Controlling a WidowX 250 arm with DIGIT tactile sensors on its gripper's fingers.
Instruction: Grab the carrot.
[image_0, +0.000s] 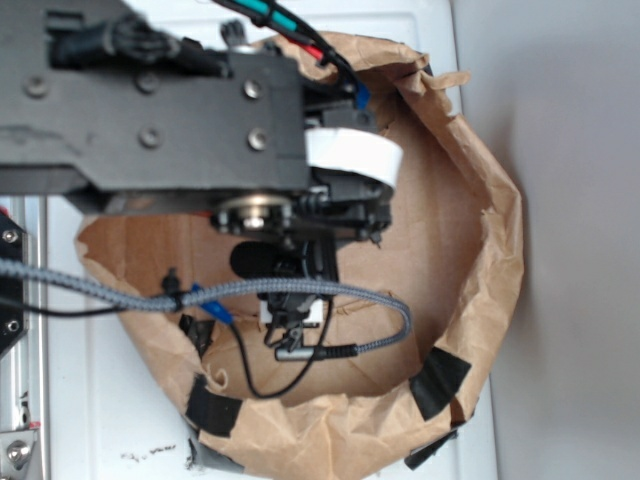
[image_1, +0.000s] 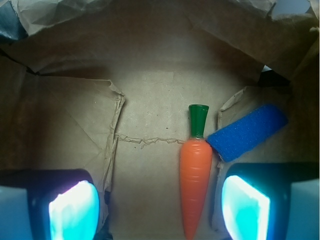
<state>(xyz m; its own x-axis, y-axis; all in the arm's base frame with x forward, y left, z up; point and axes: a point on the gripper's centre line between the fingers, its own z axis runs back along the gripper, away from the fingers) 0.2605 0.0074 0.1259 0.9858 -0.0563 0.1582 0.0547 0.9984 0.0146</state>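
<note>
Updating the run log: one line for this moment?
end effector: open, above bag floor | carrot: between fingers, ungrasped | blue block: beside stem

No legible text, label, brand, number or sign in either view.

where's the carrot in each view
exterior: not visible; the arm and hand hang over the middle of the paper bag and cover it.
wrist: carrot lies lower centre-right, green stem up, beside the blue block.
shared landmark: the crumpled brown paper bag.
</note>
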